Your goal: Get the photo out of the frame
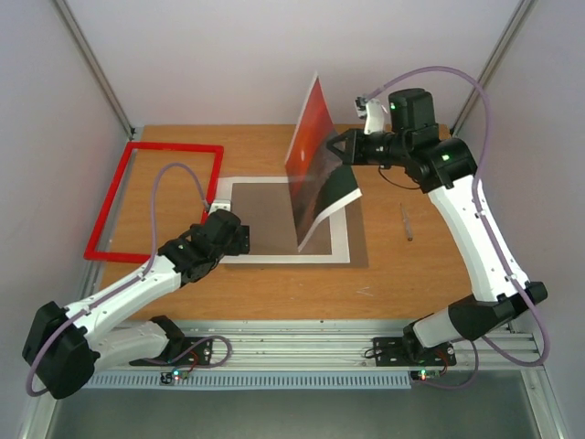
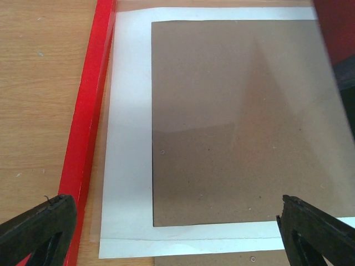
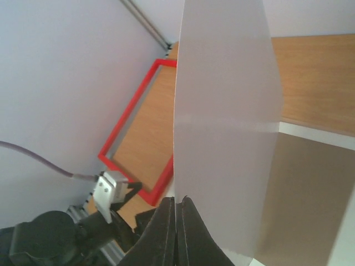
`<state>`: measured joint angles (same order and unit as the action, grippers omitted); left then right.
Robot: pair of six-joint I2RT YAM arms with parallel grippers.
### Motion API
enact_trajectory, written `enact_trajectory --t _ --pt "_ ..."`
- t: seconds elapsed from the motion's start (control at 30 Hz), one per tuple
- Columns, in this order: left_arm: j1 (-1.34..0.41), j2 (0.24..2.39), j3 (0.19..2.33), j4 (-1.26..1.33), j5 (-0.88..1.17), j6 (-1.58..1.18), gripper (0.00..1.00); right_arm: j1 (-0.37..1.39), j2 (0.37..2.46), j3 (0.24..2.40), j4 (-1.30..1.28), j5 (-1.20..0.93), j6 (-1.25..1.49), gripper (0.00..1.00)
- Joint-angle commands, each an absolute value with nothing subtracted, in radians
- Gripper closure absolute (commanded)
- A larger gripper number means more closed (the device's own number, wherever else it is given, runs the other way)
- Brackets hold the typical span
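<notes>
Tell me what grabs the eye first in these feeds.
The photo stands out: it is tilted up nearly on edge at centre, pinched by the right gripper. The red frame lies flat at the far left, wood showing through it. Beside it lie a white sheet and brown board, the open left gripper at their left edge.

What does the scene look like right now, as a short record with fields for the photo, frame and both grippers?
Photo: out of the frame, held nearly upright, curling
Frame: empty, flat on the table, left side
Right gripper: shut on the photo's edge
Left gripper: open, above the white mat's left edge
Under photo: white mat with a brown board at its middle
</notes>
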<state>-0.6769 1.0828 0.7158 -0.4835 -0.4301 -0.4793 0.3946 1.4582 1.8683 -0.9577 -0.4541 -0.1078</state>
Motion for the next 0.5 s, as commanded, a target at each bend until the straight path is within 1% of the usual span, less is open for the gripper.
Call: enact_trajectory --t 0.0,0.3,0.47 --pt "-0.67 1.063 0.702 -0.48 -0.433 -0.5 0.01 0.432 1.49 1.836 -0.765 -0.537 0.015 0.98" --pt "-0.67 1.043 0.694 -0.487 -0.445 -0.51 0.01 0.42 1.47 1.579 -0.545 -0.504 0.126 0.98" --pt "-0.67 1.046 0.693 -0.485 -0.445 -0.511 0.01 0.362 1.449 1.357 -0.355 -0.567 0.232 0.98"
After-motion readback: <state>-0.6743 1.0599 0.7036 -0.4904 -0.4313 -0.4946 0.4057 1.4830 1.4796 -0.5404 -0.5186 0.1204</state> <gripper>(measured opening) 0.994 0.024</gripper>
